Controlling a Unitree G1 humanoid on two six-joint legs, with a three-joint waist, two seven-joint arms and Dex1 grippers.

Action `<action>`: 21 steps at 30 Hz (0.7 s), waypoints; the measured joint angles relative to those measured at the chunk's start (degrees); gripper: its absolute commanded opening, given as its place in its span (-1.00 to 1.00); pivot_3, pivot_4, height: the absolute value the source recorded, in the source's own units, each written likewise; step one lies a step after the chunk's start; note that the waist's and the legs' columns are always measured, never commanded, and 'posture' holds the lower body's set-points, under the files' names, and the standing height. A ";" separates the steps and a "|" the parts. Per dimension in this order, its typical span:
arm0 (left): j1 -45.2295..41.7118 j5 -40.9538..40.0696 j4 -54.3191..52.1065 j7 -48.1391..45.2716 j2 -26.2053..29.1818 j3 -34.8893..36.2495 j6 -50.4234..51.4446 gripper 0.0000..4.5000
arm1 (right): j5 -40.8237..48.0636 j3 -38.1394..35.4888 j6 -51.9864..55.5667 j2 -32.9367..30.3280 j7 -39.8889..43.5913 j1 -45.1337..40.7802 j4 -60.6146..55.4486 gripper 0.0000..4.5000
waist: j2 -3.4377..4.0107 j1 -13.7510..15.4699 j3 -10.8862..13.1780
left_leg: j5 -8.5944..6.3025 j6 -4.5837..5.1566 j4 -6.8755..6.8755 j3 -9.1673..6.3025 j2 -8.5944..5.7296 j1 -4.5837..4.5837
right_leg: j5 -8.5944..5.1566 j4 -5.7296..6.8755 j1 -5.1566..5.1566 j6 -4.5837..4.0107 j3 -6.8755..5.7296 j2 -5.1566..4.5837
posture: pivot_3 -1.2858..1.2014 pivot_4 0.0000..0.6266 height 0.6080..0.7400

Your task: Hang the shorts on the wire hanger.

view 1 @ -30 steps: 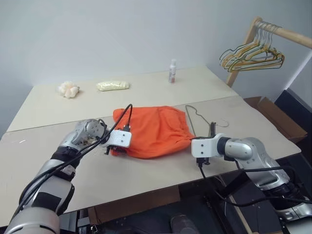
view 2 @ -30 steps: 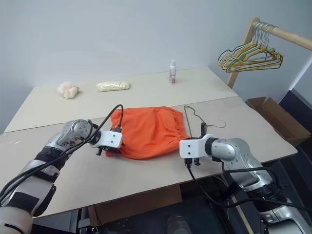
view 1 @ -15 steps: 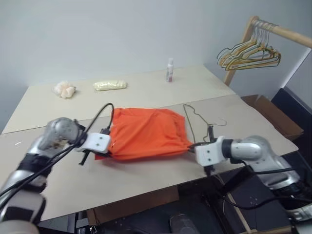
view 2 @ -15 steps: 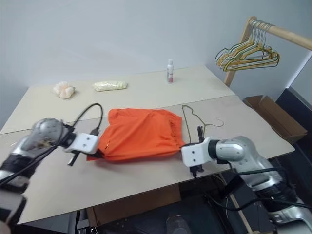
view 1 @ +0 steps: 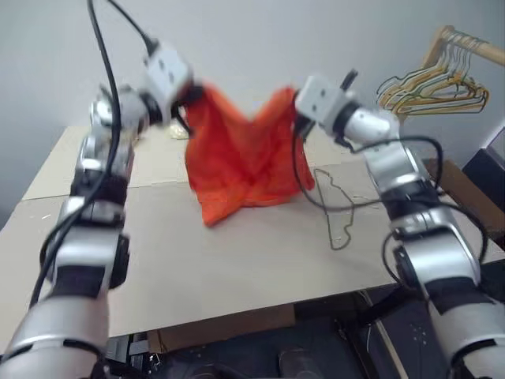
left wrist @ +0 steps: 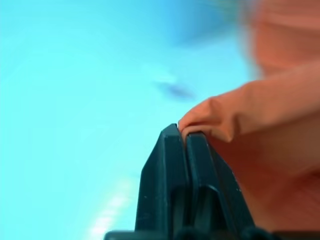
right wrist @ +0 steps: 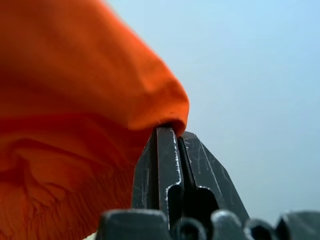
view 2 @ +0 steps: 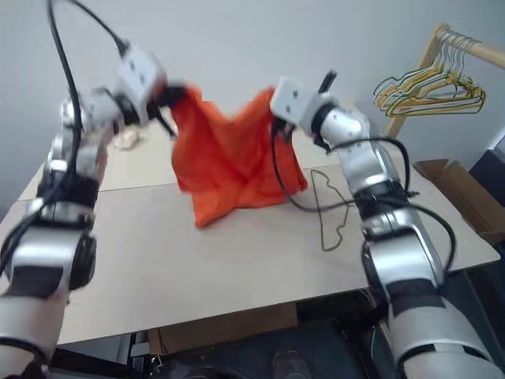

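Observation:
The orange shorts (view 1: 241, 154) hang in the air above the table, stretched between my two grippers, with the lower edge close over the tabletop. My left gripper (view 1: 189, 96) is shut on one upper corner of the shorts (left wrist: 260, 100). My right gripper (view 1: 294, 106) is shut on the other upper corner of the shorts (right wrist: 75, 100). Between each pair of fingertips a fold of cloth is pinched. The wire hanger (view 1: 335, 209) lies flat on the table, to the right of the shorts and below my right arm.
The beige table (view 1: 197, 260) has a seam running across it behind the shorts. A wooden rack at the far right carries bunched coated hangers (view 1: 430, 83). A cardboard box (view 1: 465, 185) stands beyond the table's right edge. A pale lump (view 2: 130, 138) lies at the back left.
Both grippers rose from the tabletop and lifted the shorts, which lay flat before, into the air. The wire hanger stayed on the table. The camera view has shifted.

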 measured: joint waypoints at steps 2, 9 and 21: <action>-6.74 2.56 7.82 13.09 -0.46 1.11 -3.59 -0.99 | 0.03 -3.51 -2.49 1.89 -11.70 -3.88 5.46 -1.00 | 0.00 -0.31 0.00 | 0.00 0.01 -0.17 0.01 -0.15 -0.41 | 0.00 0.07 -0.56 0.01 0.05 -0.20 | -0.09 -1.00 1.00; -15.85 8.87 15.42 34.08 -0.34 1.48 -25.90 -0.99 | -3.39 -5.89 -24.18 0.03 -33.84 -7.67 8.01 -1.00 | -0.05 -1.38 -0.05 | -0.07 0.19 -0.12 -0.08 -0.48 -1.02 | -0.01 0.56 -1.27 0.04 0.06 -0.53 | -0.09 -1.00 1.00; 36.55 -18.11 -31.32 -26.61 10.39 -2.53 -15.59 -0.99 | -0.47 6.78 -45.68 -12.56 2.79 24.07 5.92 -1.00 | -0.06 -5.72 -0.16 | -0.04 1.14 0.03 0.07 -0.69 0.09 | -0.02 -0.48 0.58 0.70 0.29 -0.66 | -0.09 -1.00 1.00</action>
